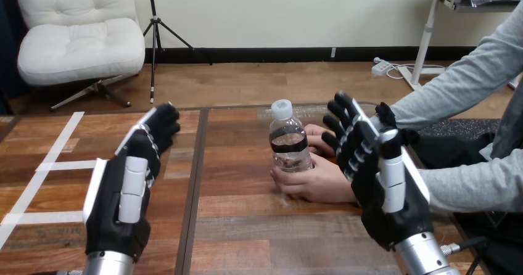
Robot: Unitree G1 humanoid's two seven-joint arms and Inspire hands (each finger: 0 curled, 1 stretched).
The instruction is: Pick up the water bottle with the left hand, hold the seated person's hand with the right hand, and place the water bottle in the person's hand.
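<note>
Now: water bottle (288,140) upright mid-table (259,238), person's hand (317,182) curled round its base, so prob. already delivered. L hand (132,188) well apart at left, fingers relaxed, empty. R hand (376,176) raised clear of person's hand, fingers straight, gripping nothing; looks like standby support.

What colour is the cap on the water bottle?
White. The cap of the water bottle shows best in the head view.

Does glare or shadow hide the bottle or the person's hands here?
Head view: no; even light, the clear plastic white-capped water bottle carries only faint highlights, and the person's near hand throws a soft shadow on the brown wooden table.
</note>
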